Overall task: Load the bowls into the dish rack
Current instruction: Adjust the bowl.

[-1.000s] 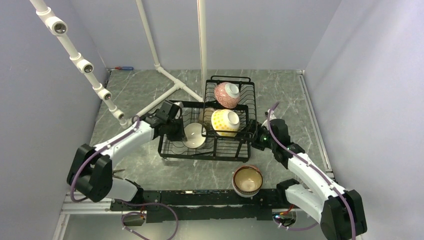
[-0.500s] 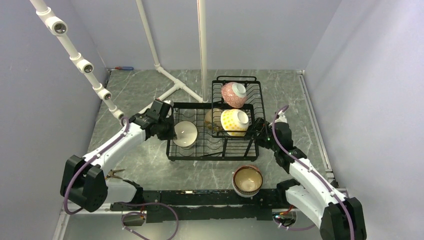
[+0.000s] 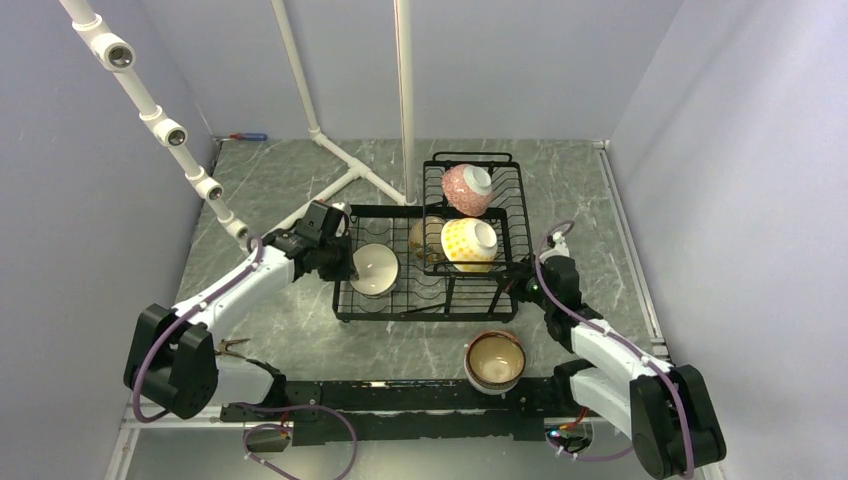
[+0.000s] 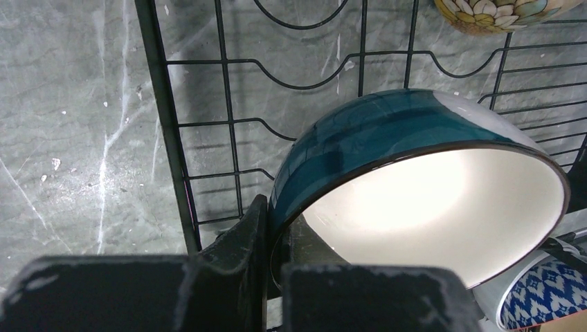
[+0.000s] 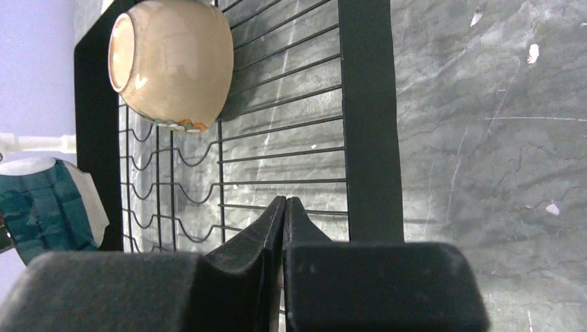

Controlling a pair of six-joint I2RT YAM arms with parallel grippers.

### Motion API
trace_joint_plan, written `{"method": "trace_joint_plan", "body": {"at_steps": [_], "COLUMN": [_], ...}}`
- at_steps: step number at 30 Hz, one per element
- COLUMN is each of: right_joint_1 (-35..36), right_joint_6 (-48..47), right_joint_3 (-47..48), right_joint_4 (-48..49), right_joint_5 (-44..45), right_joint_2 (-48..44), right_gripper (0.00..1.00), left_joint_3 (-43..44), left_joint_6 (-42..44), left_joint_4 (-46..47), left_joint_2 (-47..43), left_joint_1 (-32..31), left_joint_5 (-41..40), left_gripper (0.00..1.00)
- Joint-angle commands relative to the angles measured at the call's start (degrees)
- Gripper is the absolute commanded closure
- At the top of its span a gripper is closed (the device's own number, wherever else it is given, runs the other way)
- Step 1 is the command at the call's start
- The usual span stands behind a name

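Jaws of the left gripper (image 4: 277, 228) are clamped on the rim of the teal bowl (image 4: 387, 131), one finger inside and one outside. Bowl is tipped on its side, mouth facing the wrist camera, over the left end of the dish rack (image 3: 345, 300) lower tray. Cannot tell whether it touches the wires yet.

Already in the rack: pink bowl (image 3: 466, 189) and yellow bowl (image 3: 468, 243) in the raised basket, cream bowl (image 5: 176, 62) on the tray beneath. A stack of bowls (image 3: 495, 362) waits at the near edge of the table (image 3: 300, 330).

Change: right gripper (image 5: 285, 207) stood wide a second ago; its jaws are now together at the rack's right edge, tips meeting over the tray wires just inside the frame bar. Whether a wire is pinched, cannot tell. The rack has also slid rightward over that second.

Judgement: the rack looks repositioned and perhaps steadied, so seating the teal bowl is the step in hand. The stack remains to load.
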Motion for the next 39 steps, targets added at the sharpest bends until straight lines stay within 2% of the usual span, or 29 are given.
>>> {"method": "trace_joint_plan", "body": {"at_steps": [1,6,7,10,14,16,18,20,22,26,28,30,32,33,36,39], "right_joint_1": [-0.45,-2.76,-3.13,-3.37,-3.45,-3.45,-3.43,-3.45,-3.37,-3.30,-2.94,-0.20,6.38,10.57,20.40,24.49], "right_joint_6": [2.92,9.98,10.44,9.25,3.39,0.15,-3.51,-6.86,-10.84,-13.86,-12.70,-12.30,-15.65,-18.36,-22.70,-21.85], "right_joint_3": [-3.07,-7.06,-7.13,-4.00,5.82,10.16,14.13,18.52,22.43,30.78,35.05,39.47,42.99,45.12,51.06,55.17], "right_joint_4": [7.01,14.62,13.31,2.18,-13.13,-16.69,-16.76,-16.56,-15.02,-9.60,-8.03,-6.80,-7.47,-8.72,-10.92,-10.25], "right_joint_5": [1.05,0.49,2.11,9.96,22.97,27.09,27.59,25.84,19.43,-2.23,-12.31,-17.68,-16.66,-14.14,-9.66,-8.50], "right_joint_2": [-0.30,-4.93,-7.31,-17.22,-29.63,-32.87,-34.10,-33.30,-30.87,-22.13,-16.26,-11.18,-7.41,-5.29,-0.04,5.26], "right_gripper": [0.95,0.97,0.97,0.97,0.94,0.93,0.91,0.83,0.68,0.35,0.24,0.17,0.03,0.01,0.00,0.00], "left_joint_3": [0.95,1.14,1.18,1.47,2.68,3.78,5.15,6.79,8.68,12.89,16.07,19.22,22.06,23.30,26.64,29.30], "left_joint_6": [0.21,0.41,0.47,1.23,2.74,3.55,4.53,5.47,7.40,10.45,11.79,12.82,13.78,14.19,15.13,15.22], "left_joint_4": [4.18,4.16,4.06,3.54,2.69,2.56,2.83,3.84,6.20,12.07,13.70,14.39,14.75,14.95,15.50,15.43], "left_joint_2": [0.14,1.06,0.98,-0.49,-4.43,-7.15,-9.92,-12.37,-14.83,-17.24,-16.96,-16.23,-15.21,-14.64,-12.61,-10.87], "left_joint_1": [0.14,0.14,0.15,0.27,0.33,0.40,0.44,0.40,0.37,0.31,0.31,0.31,0.22,0.22,0.22,0.14], "left_joint_5": [2.15,2.41,2.25,0.66,-3.78,-4.59,-7.75,-9.51,-10.03,-8.92,-8.05,-7.86,-8.08,-8.23,-7.23,-6.50], "left_gripper": [0.97,0.97,0.97,0.97,0.97,0.97,0.97,0.97,0.97,0.97,0.97,0.97,0.97,0.97,0.97,0.97]}}
